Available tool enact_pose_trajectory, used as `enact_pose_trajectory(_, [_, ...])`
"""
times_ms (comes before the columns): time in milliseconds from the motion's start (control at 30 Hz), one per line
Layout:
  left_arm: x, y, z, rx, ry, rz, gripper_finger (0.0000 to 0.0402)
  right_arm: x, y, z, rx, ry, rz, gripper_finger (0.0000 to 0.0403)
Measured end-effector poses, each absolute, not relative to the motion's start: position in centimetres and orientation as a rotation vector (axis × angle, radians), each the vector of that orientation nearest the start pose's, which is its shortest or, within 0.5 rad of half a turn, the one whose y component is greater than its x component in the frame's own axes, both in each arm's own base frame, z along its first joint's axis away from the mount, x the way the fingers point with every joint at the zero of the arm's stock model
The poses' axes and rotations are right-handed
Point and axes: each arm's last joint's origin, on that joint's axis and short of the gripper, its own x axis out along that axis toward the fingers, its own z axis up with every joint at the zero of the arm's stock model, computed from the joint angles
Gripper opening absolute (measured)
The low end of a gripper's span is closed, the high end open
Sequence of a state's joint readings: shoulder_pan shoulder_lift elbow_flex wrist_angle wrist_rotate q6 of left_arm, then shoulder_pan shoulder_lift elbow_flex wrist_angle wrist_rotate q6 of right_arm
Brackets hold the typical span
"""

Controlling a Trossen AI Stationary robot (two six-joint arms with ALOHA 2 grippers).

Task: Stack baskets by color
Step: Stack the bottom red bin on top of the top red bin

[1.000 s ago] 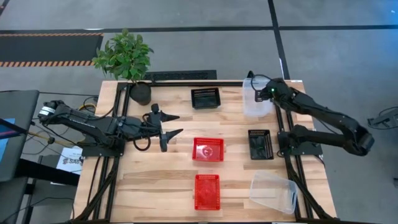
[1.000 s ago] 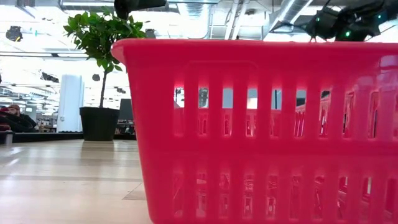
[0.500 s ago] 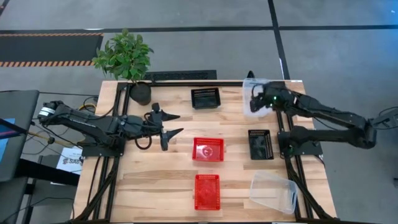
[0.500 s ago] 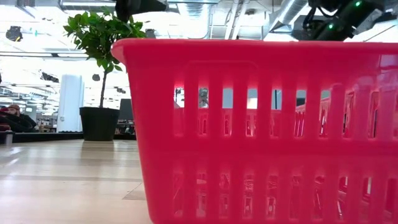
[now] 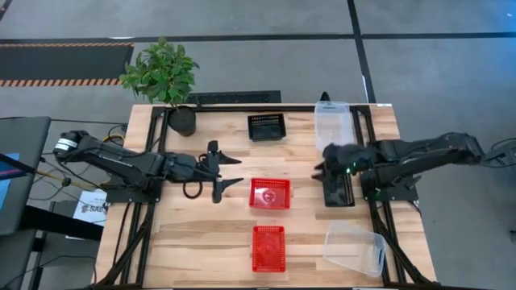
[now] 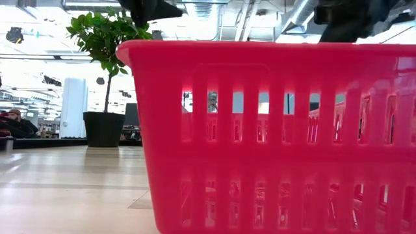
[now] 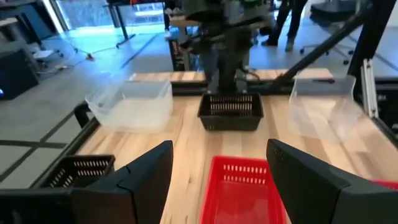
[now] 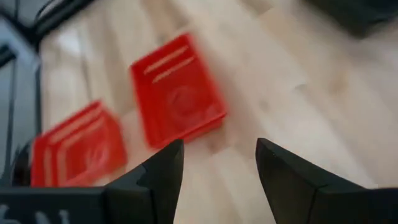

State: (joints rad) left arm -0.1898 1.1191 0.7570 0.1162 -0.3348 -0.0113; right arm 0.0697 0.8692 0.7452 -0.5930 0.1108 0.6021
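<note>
Table (image 5: 193, 242): pale wood planks, smooth, slight sheen. Red baskets (image 5: 268, 193): glossy perforated plastic. Black baskets (image 5: 267, 126): matt perforated plastic. Clear bins (image 5: 354, 248): translucent, frosted-looking plastic. Plant pot (image 5: 182, 121): matt black. Gripper fingers (image 7: 137, 180): dark, matt.

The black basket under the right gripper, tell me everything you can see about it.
The black basket is a small rectangular tub of dark perforated plastic with slotted walls, sitting upright and open side up on the wooden table, right of centre beside the right arm's base. The right gripper, fingers open, hangs over its far end; contact cannot be made out. A clear bin lies beyond it, another nearer the front, neither touching. Whether it is one basket or several nested cannot be told.
</note>
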Motion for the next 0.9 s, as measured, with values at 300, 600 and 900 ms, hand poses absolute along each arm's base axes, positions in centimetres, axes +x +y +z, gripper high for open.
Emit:
enact_pose_trajectory(300, [25.9,-4.1,27.0,0.065,0.303,0.105,0.0247,19.7,6.3,25.3,0.421,0.761,-0.027,0.0205])
enact_pose_trajectory(600, [26.5,-4.2,26.3,0.054,0.316,0.094,0.0247,24.0,11.1,25.5,0.212,0.696,0.192,0.0191])
enact_pose_trajectory(900, [26.5,-4.3,26.3,0.031,0.321,0.045,0.0247,29.7,14.3,26.1,0.102,0.725,0.23,0.0183])
